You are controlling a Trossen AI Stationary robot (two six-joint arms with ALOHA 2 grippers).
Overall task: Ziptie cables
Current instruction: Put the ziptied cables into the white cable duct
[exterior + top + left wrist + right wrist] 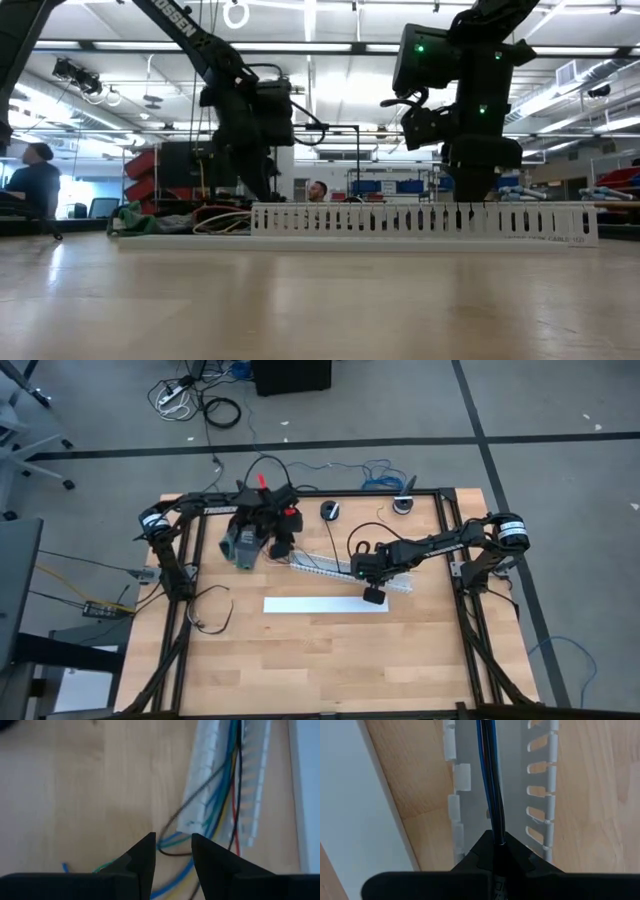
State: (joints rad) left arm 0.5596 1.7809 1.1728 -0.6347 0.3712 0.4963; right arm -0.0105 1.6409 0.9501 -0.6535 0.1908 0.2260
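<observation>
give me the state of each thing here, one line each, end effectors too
left end effector: open, nothing between its fingers, above the wires spilling from the duct's end
right end effector: shut on the cables, over the duct
cables: running along inside the duct, far ends loose on the table
white slotted duct: open on top, lying at a slant on the table
white cover strip: off the duct, flat on the table beside it

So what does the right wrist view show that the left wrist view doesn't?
Only the right wrist view shows the right gripper shut on the cables, which run together along the white slotted duct.

Only the left wrist view shows the duct's open end, where the cables fan out into separate coloured wires, and the left gripper, its fingers apart.

Both show duct, cables and wooden table.
</observation>
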